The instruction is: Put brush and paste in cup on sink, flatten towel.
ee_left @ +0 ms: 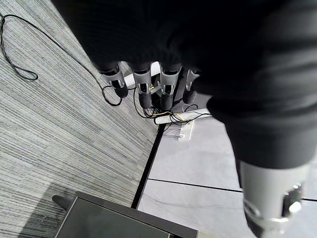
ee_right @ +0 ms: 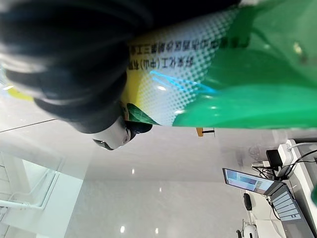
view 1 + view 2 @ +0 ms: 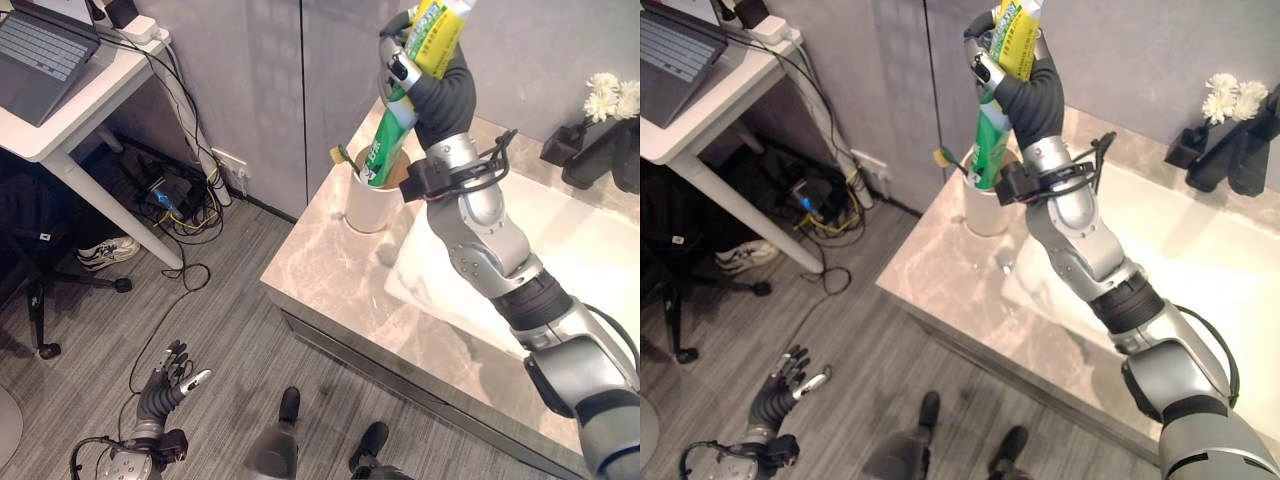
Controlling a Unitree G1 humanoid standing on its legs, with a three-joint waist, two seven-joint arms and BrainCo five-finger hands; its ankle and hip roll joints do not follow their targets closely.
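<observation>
Green-and-yellow toothpaste tube [image 3: 415, 75] is what your right hand [image 3: 432, 88] has clamped: fingers and thumb curled round its upper yellow part, above the cup. The tube hangs tilted, cap end down, w/ its green lower end inside the mouth of the white cup [image 3: 370, 205]. In the right wrist view the tube [image 2: 223, 79] runs right past the dark cover; there's printed text on it, too small and skewed for you to make out.

A toothbrush [image 3: 343, 156] sits in the same cup already, its head poking out above the rim on the side away from the basin. The cup stands on the marble-look counter [image 3: 320, 265], near the back corner, just beside the white sink basin [image 3: 560, 250].

At the back of the counter, well apart from the cup, you've got dark bottles [image 3: 600, 150] w/ a few white flowers [image 3: 612, 97] above them.

Your left hand [image 3: 168, 385] hangs low over the grey wood-look floor [image 3: 220, 340], off the counter, holding nothing; fingers [image 1: 143, 89] straight and relaxed in the left wrist view.

Beyond it: white desk [image 3: 60, 110] w/ a laptop [image 3: 45, 55], a power strip [image 3: 135, 30] on its corner, and a tangle of cables [image 3: 185, 205] on the floor under it. A shoe [image 3: 105, 253] lies near the desk leg.
</observation>
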